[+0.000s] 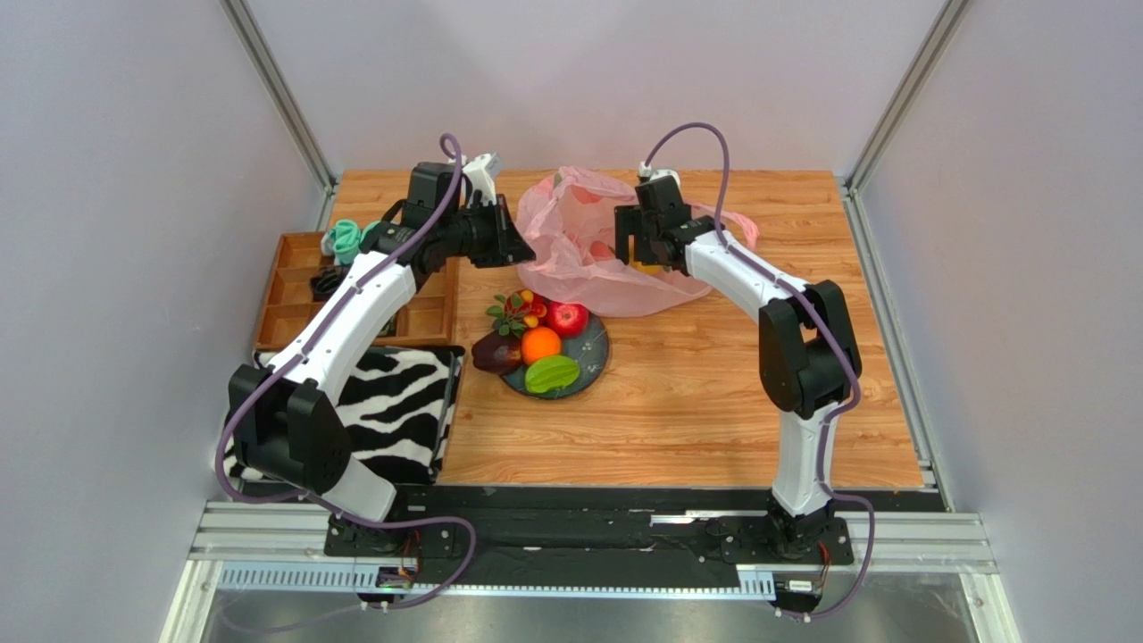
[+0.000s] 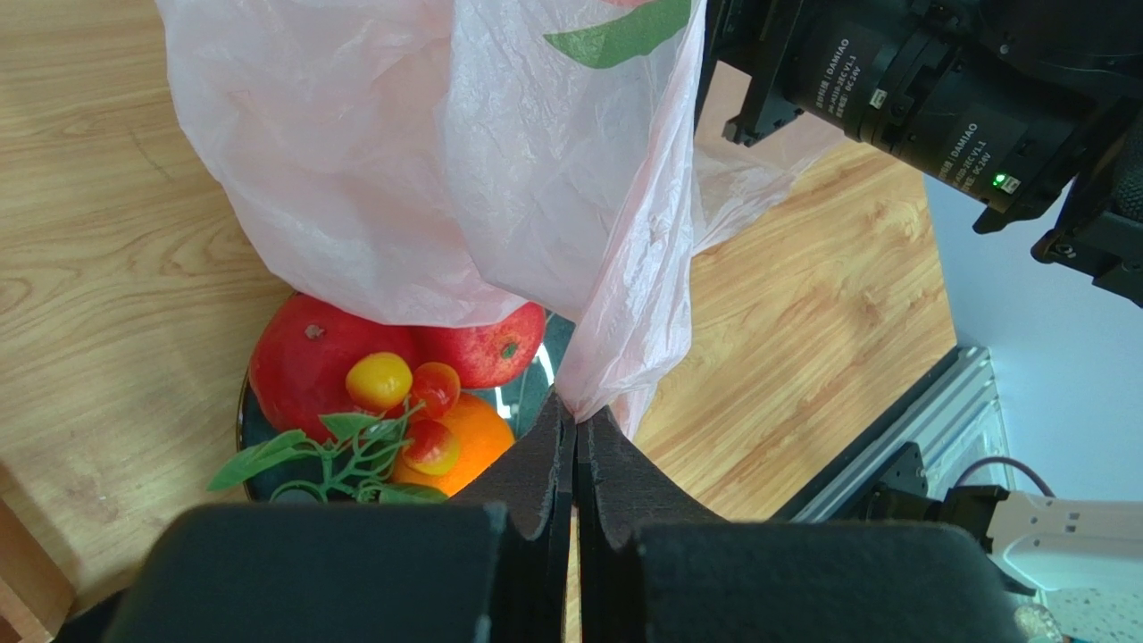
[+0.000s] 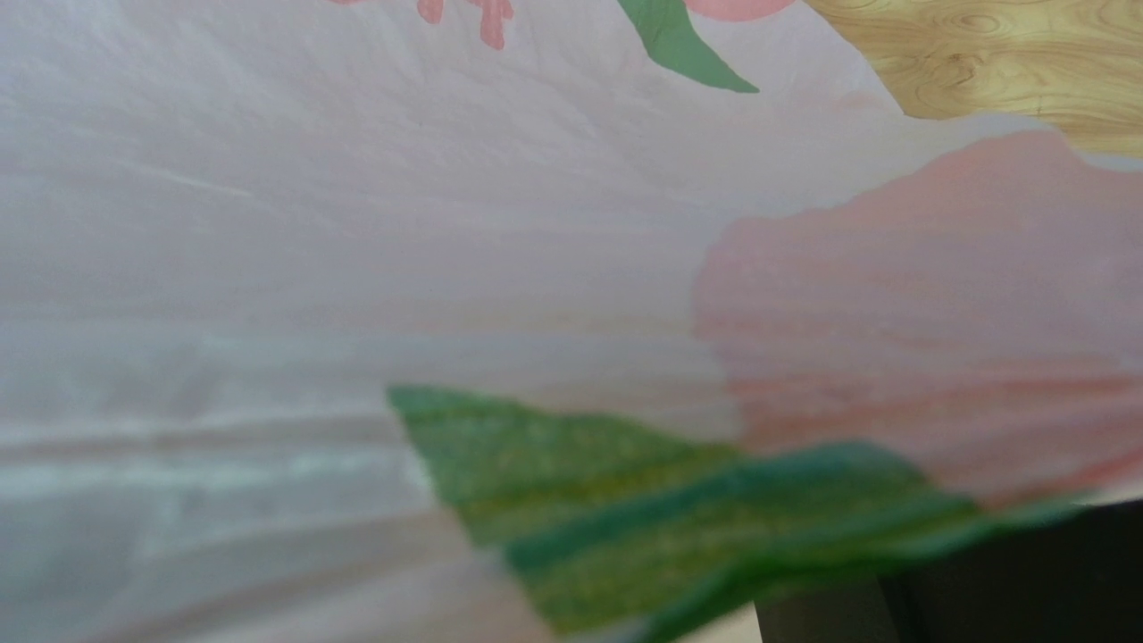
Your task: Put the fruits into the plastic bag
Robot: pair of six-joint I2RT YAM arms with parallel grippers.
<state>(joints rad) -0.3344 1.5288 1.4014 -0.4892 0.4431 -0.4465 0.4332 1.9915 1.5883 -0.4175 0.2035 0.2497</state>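
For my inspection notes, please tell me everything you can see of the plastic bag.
The plastic bag is thin, translucent pink film, printed with pink peaches and green leaves. It lies crumpled at the far middle of the table. The left end effector is shut on a fold of its edge; the right end effector is close against it.

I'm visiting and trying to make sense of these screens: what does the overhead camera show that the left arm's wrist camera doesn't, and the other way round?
Only the overhead view: both arms whole, the zebra-striped cloth, the wooden compartment tray, and the green fruit and dark purple fruit on the plate. Only the wrist view: the left gripper close up, its fingers pinched shut on an edge of the plastic bag. Both: the bag, the plate, the red apple, the orange and the berries.
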